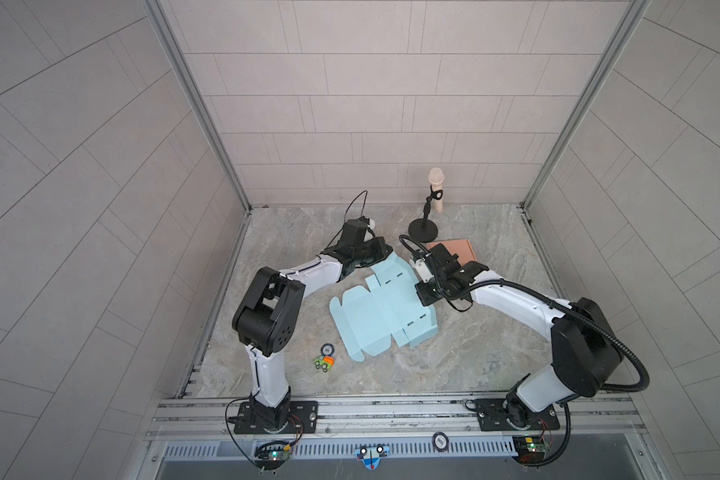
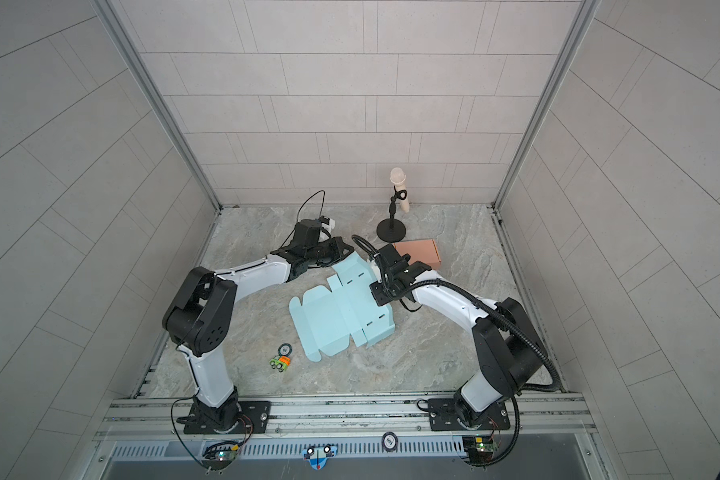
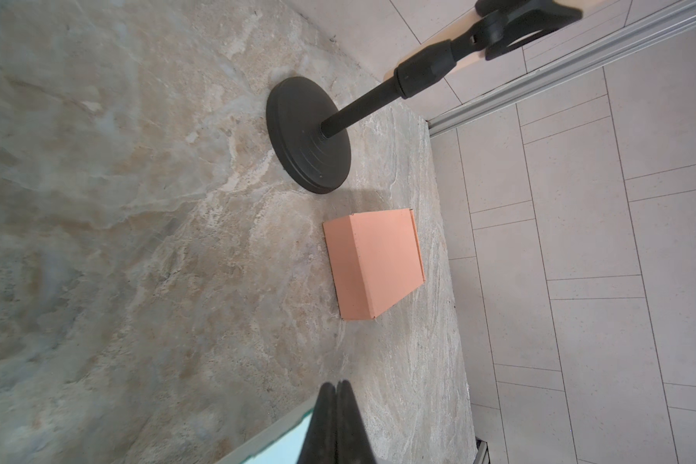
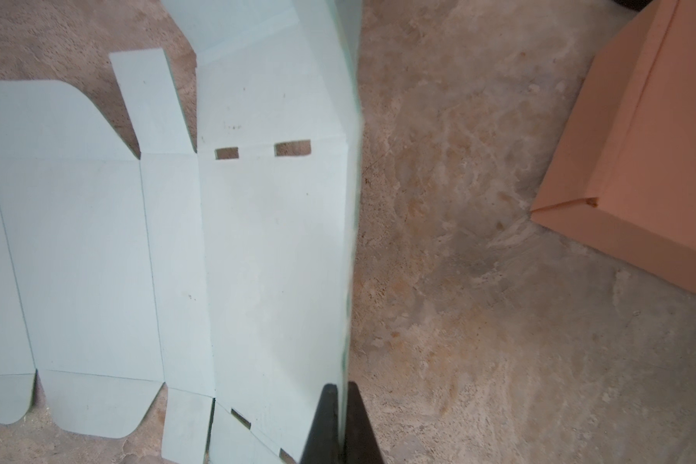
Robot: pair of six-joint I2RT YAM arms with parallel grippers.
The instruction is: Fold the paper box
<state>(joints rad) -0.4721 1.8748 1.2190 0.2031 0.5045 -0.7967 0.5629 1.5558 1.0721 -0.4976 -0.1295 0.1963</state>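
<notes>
The paper box (image 1: 375,320) (image 2: 333,324) is a light blue die-cut sheet lying mostly flat mid-table. In the right wrist view its long side panel (image 4: 282,241) stands raised, and my right gripper (image 4: 341,395) is shut on that panel's edge, with the paper running between the black fingers (image 4: 322,426). In both top views the right gripper (image 1: 427,298) (image 2: 381,296) sits at the sheet's right side. My left gripper (image 3: 336,386) (image 1: 385,251) is shut at the sheet's far flap (image 3: 276,446); the paper shows beside its fingers (image 3: 325,422), none between them.
A folded orange box (image 1: 458,247) (image 3: 374,265) (image 4: 639,160) stands right of the sheet's far end. A microphone stand (image 1: 422,230) (image 3: 308,136) is behind it. A small toy car (image 1: 324,363) and a round token (image 1: 327,348) lie left of the sheet's near corner.
</notes>
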